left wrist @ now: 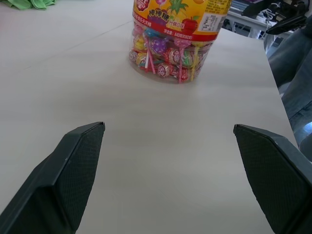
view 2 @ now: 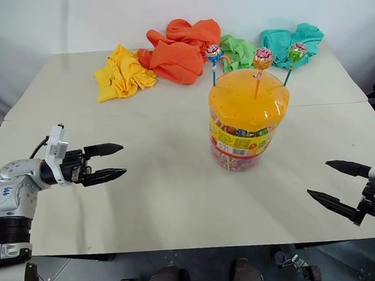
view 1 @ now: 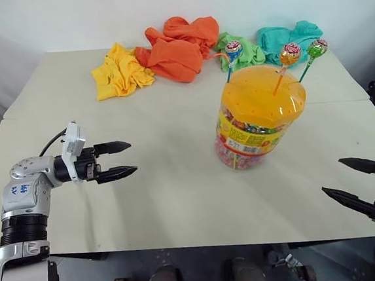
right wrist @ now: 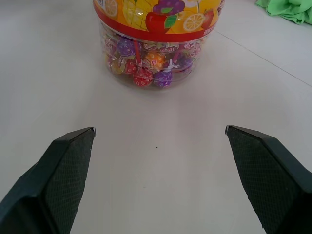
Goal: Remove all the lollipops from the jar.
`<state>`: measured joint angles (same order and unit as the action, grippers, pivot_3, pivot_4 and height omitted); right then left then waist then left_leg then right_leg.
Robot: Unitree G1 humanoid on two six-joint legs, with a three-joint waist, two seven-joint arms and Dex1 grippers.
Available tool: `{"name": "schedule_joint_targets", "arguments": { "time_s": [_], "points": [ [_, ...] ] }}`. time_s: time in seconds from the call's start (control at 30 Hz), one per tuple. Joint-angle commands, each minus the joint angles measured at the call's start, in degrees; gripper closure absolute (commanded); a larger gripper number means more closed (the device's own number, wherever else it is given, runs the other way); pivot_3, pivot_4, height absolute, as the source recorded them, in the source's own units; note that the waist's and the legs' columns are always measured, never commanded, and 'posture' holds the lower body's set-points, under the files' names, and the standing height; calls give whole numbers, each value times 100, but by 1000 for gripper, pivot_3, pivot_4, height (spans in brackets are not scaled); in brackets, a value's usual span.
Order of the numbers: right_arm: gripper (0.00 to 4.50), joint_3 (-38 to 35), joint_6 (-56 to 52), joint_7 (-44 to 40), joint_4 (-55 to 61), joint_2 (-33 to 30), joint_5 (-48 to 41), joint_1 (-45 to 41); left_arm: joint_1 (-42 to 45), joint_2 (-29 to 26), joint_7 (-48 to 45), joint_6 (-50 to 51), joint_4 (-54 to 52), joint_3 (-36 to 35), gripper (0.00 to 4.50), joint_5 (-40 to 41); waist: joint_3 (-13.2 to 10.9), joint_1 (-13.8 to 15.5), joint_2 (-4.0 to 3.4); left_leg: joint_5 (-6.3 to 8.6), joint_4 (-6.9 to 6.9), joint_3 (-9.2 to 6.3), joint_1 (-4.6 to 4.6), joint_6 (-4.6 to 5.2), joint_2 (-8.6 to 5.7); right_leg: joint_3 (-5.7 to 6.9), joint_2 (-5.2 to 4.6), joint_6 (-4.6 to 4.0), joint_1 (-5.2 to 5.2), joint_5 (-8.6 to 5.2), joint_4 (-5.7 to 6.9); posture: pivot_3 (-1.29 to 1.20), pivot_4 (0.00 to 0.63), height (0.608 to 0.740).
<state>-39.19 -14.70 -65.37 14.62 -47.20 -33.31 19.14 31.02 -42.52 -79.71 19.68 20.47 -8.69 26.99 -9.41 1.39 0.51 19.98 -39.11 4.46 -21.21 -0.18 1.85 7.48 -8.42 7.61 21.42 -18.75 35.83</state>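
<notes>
Left gripper [view 1: 125,160] and right gripper [view 1: 353,180]: jaws spread, empty. Jar [view 1: 258,118] label: fruit pictures, red band, lettering unreadable. Three lollipops [view 1: 290,53] in lid.

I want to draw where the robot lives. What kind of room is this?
Probably a robot practice room, not a home. A plain pale table stands by a bare white wall, holding just a candy jar and some bright crumpled cloths, laid out like practice props.

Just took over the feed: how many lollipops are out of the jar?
None yet. All three lollipops, blue-stick, orange and green, stand in the jar lid. Left end effector and right end effector are open, apart from it. All removals remain.
</notes>
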Motion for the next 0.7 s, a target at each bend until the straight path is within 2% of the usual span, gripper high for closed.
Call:
{"name": "schedule_joint_targets", "arguments": {
  "time_s": [0.03, 0.17, 0.3, 0.47, 0.57, 0.7],
  "points": [
    [30, -345, -60, 10, 219, -137, -164, 19, 51, -98, -105, -28, -239, -63, 0, 113, 0, 1, 0, 0, 0, 0, 0, 0, 0, 0, 0, 0, 0, 0, 0, 0, 150, 740],
    [30, -419, -150, 65, 294, -116, -210, 12, 147, -87, 170, 18, -188, -12, 0, -54, -1, 1, 1, 0, 0, 0, 0, 0, 0, 0, 0, 0, 0, 0, 0, 0, 150, 740],
    [30, -509, -250, 118, 415, -104, -300, 38, 215, -100, 87, 351, -249, -43, 0, 157, -1, 1, 1, 0, 0, 0, 0, 0, 0, 0, 0, 0, 0, 0, 0, 0, 150, 740],
    [30, -782, -463, 242, 749, -74, -544, 82, 327, -179, 85, 301, -317, -48, 0, 78, -2, 0, 2, 0, 0, 0, 0, 0, 0, -1, 0, 0, 0, 0, 1, 0, 150, 740],
    [30, -1025, -630, 356, 985, -86, -761, 68, 637, -301, 57, 487, -324, 42, 0, 50, -5, 7, 6, 0, 0, -1, -1, 0, 0, 0, 0, 0, 1, 0, 2, 0, 150, 740],
    [30, -1405, -1077, 619, 1406, -216, -1298, -58, 1506, -166, -46, 510, -153, 225, 0, 45, -10, 36, 15, 0, -6, -3, -4, 0, -1, 0, 0, 2, -1, 1, 3, 0, 150, 740]
  ]
}}
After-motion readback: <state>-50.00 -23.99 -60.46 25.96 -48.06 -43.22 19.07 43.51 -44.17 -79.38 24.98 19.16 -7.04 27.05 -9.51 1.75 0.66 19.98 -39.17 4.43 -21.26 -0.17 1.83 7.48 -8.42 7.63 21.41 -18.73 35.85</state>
